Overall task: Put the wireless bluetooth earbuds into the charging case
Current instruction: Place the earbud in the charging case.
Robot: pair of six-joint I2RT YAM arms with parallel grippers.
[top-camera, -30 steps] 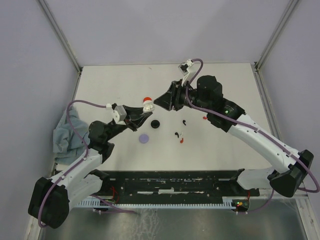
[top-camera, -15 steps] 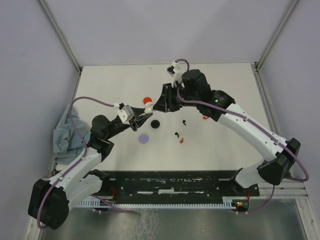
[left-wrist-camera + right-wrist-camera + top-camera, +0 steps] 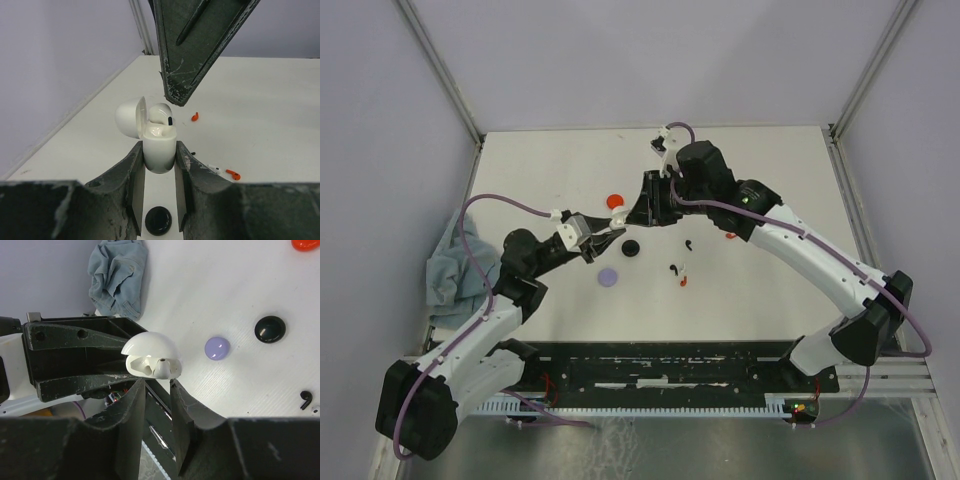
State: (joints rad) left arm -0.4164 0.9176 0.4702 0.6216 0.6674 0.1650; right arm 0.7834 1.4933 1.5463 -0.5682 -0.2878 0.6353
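Observation:
My left gripper (image 3: 160,152) is shut on the white charging case (image 3: 160,142) and holds it above the table with its lid open. A white earbud (image 3: 161,113) with a dark tip sits in one socket. It also shows in the right wrist view (image 3: 166,368). My right gripper (image 3: 158,381) hovers just over the case, its fingers slightly apart with nothing between them. In the top view both grippers meet, left (image 3: 610,237) and right (image 3: 626,217). Loose earbuds lie on the table: black (image 3: 688,243), black (image 3: 672,268), white, red (image 3: 683,281), red (image 3: 730,236).
A black disc (image 3: 631,247), a lavender disc (image 3: 609,278) and a red disc (image 3: 615,200) lie near the grippers. A blue-grey cloth (image 3: 450,265) is bunched at the table's left edge. Grey walls enclose the white table.
The right gripper has moved down to the case. The left gripper has carried the case a little nearer and lower. The white earbud now rests in the case.

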